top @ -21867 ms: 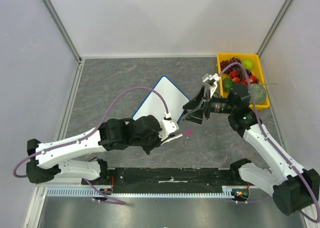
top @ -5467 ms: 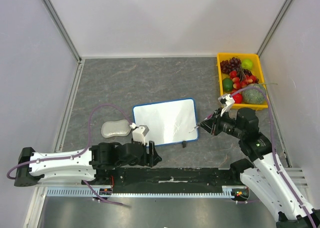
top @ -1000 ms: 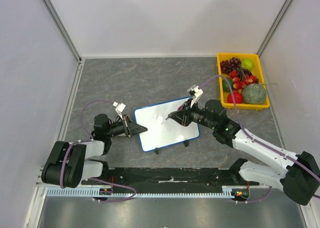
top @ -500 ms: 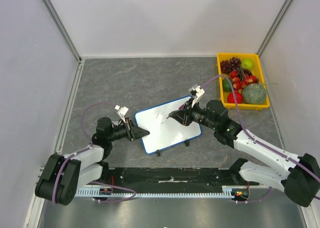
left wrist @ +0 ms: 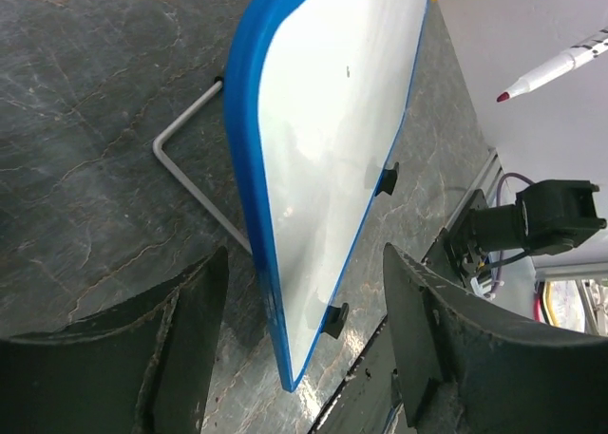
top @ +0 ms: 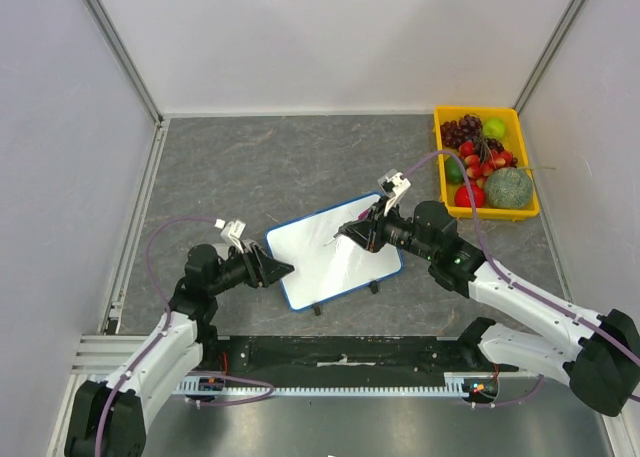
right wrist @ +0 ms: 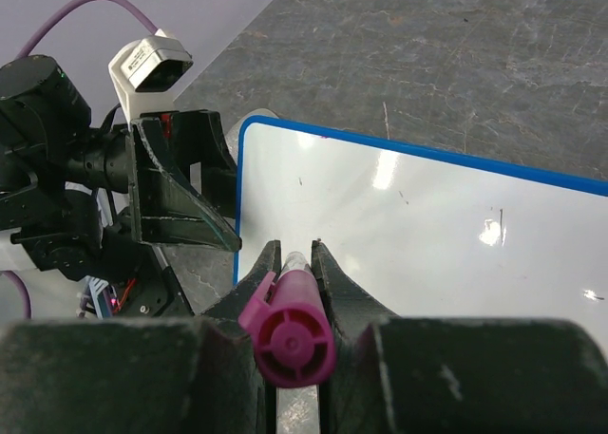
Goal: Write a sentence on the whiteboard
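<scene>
Right gripper (right wrist: 294,252), marker (right wrist: 287,328) in its clasp, just above the whiteboard (right wrist: 427,225).

No text, label, brand or number can be read. On the whiteboard (top: 335,257) only tiny dark specks are seen; print on the marker (left wrist: 560,66) barrel is too small.

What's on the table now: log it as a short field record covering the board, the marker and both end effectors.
whiteboard: blue-rimmed, tilted up on a wire leg, mid-table
writing: no lettering visible, only tiny specks
left end effector: open, fingers either side of the board's left edge
right end effector: shut on a magenta marker, over the board
marker tip: uncapped, appears off the surface
fruit tray: yellow, far right
</scene>
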### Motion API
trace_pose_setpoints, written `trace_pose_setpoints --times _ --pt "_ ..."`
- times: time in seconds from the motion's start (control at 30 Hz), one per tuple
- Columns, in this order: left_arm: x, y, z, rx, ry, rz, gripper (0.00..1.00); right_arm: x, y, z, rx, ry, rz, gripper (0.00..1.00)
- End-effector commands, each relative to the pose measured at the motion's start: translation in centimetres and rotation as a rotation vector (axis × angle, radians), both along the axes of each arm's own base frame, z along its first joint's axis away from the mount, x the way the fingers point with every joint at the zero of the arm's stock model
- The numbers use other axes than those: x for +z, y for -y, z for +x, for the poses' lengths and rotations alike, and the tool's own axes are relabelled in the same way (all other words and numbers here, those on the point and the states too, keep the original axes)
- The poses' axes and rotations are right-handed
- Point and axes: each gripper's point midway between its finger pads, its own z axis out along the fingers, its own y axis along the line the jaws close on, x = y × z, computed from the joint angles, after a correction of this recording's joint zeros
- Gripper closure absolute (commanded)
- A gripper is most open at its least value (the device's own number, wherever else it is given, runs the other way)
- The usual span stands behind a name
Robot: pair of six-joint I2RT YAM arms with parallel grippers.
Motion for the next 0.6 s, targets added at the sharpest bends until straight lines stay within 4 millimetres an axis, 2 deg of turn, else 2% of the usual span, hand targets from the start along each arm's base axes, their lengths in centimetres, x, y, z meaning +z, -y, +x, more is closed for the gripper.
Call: trace_pose_setpoints --times 0.0,0.23,0.57 --pt "1.1 -0.1 1.3 0.031 0.024 0.015 0.28 1.5 0.0 0.1 -0.005 0.072 0.008 1.0" --pt "1.4 0.7 2.6 -0.018 0.045 0.014 0.31 1.7 -0.2 0.1 0.01 0.099 0.001 1.0" --pt "0.5 0.5 3.0 -0.051 0.076 0.08 0.5 1.7 0.1 0.2 0.007 0.131 -0.028 1.0"
